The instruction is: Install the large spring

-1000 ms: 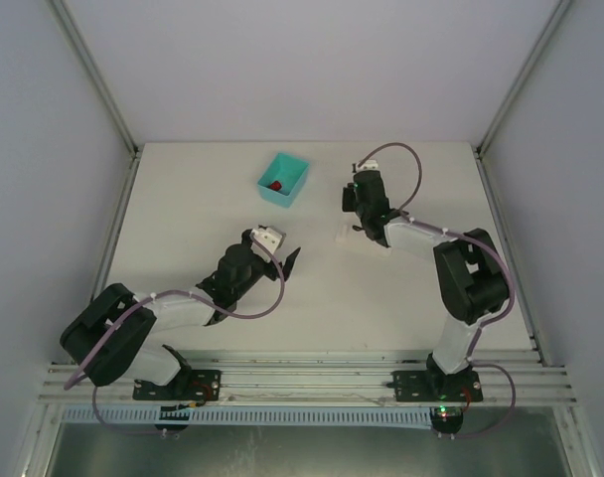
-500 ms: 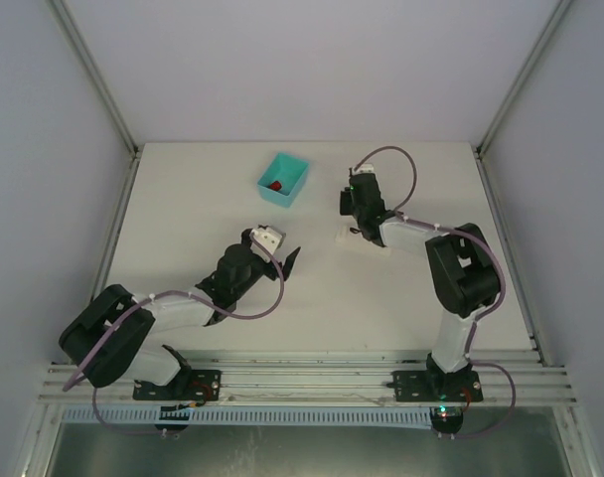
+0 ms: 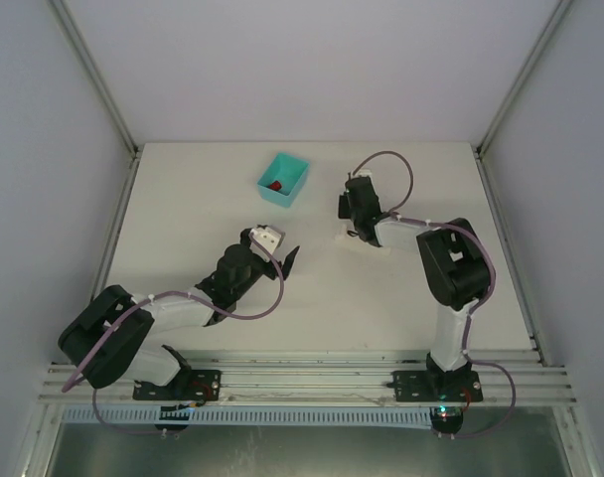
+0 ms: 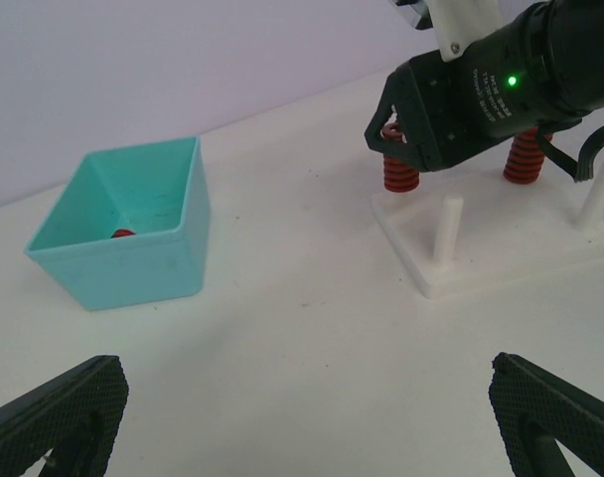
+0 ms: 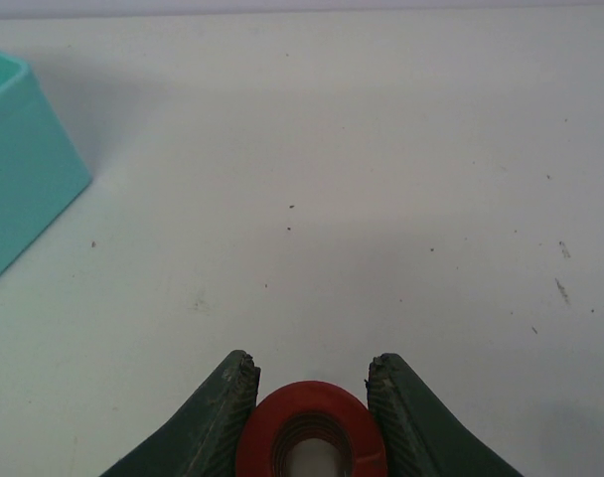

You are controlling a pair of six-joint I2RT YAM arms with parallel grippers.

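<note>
My right gripper (image 3: 354,207) is shut on the large red spring (image 5: 310,437), one finger on each side of it. In the left wrist view the spring (image 4: 400,175) hangs under the right gripper (image 4: 451,94), over the far left corner of the white peg base (image 4: 461,260). A second red spring (image 4: 524,159) stands on the base behind. Two bare white pegs (image 4: 448,227) stand nearer. My left gripper (image 3: 282,260) is open and empty, well above the table, left of the base (image 3: 344,237).
A teal bin (image 3: 283,179) stands at the back, left of the right gripper, with a small red piece (image 4: 123,234) inside. Its corner shows in the right wrist view (image 5: 19,169). Grey walls and rails enclose the table.
The right arm's elbow has swung left and inward, and its gripper has come down lower over the base. The left arm has not moved.
</note>
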